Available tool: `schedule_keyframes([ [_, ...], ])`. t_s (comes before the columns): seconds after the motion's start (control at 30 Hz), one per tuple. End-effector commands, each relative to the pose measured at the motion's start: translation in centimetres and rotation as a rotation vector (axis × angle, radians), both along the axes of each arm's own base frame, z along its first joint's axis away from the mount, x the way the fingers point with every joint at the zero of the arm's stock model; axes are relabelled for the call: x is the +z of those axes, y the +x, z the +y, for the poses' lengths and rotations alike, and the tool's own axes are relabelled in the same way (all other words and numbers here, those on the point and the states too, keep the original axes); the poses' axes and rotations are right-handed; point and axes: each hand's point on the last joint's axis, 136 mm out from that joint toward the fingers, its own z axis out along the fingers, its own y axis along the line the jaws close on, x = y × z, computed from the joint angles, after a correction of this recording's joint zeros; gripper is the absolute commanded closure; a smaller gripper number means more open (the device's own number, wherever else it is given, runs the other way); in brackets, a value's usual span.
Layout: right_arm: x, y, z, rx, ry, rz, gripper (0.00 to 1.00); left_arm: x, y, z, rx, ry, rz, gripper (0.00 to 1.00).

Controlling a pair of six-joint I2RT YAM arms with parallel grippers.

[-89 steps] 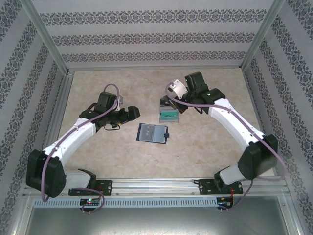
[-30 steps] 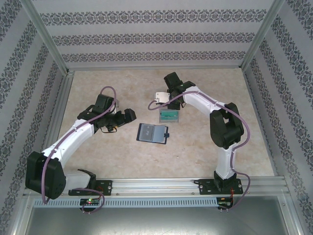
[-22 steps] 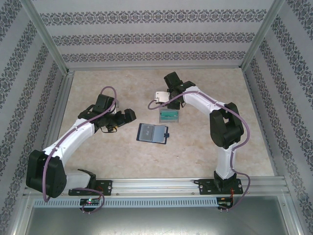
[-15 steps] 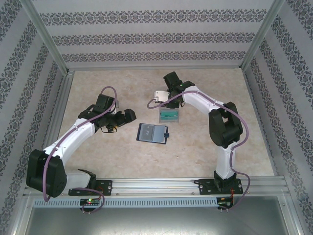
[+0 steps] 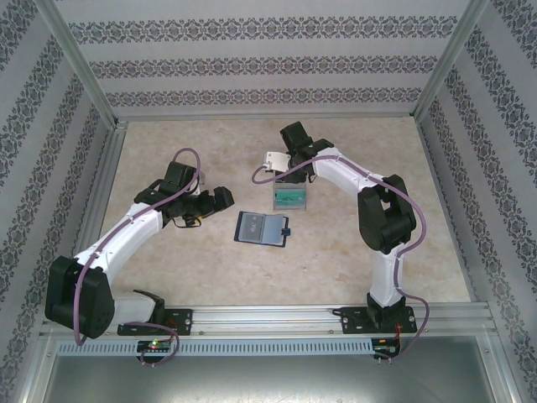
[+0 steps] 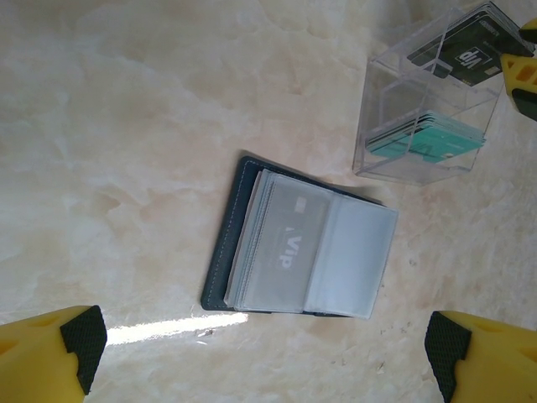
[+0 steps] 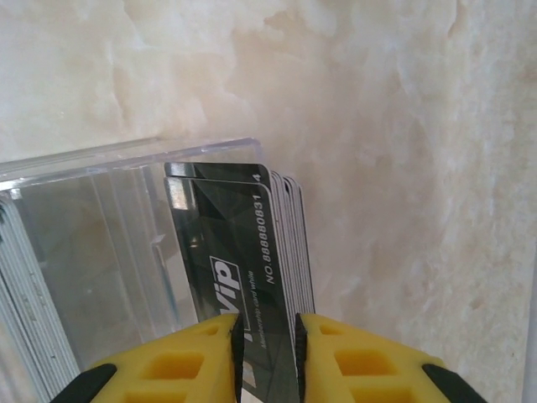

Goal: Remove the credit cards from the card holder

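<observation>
The card holder (image 5: 262,228) lies open on the table between the arms, slate-blue with clear grey sleeves (image 6: 225,252). A silvery-grey credit card (image 6: 289,248) marked VIP sits in its left sleeve. My left gripper (image 6: 268,361) hovers to the left of it, wide open and holding nothing. My right gripper (image 7: 268,336) reaches down into a clear box (image 7: 84,218). Its jaws stand slightly apart around a dark VIP card (image 7: 235,252) at the front of a stack. Teal-green cards (image 6: 428,143) lie in the box's other section.
The clear box (image 5: 290,199) stands just behind the card holder, near the table's middle. Patterned walls and metal frame posts (image 5: 84,67) close in the left, back and right sides. Bare marble-look tabletop (image 5: 193,277) lies in front of the holder.
The right arm folded its elbow up and brought the dark card down into the box. In the last second its jaws have eased apart around that card. The left arm has stayed still.
</observation>
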Motion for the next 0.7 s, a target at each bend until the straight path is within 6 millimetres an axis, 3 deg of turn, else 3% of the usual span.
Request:
schedule_keyframes([
  [0.0,1.4,1.4,-0.5,-0.057,0.005,-0.058,0.74,0.3,0.3,0.2,0.014,-0.016,-0.018,0.01],
  [0.23,3.7,1.8,-0.7,-0.141,0.065,-0.094,0.73,0.4,0.1,-0.1,0.003,-0.036,-0.019,0.01],
  [0.37,6.8,1.1,-0.5,-0.265,0.212,-0.085,0.74,0.3,0.0,-0.6,-0.02,-0.063,-0.017,0.0],
  [0.5,9.2,-0.8,-0.2,-0.457,0.376,-0.031,0.74,0.2,0.0,-1.7,-0.059,-0.111,-0.01,0.04],
  [0.67,10.0,-4.9,0.2,-0.622,0.544,0.064,0.74,-0.5,0.2,-2.4,-0.09,-0.127,0.012,0.06],
])
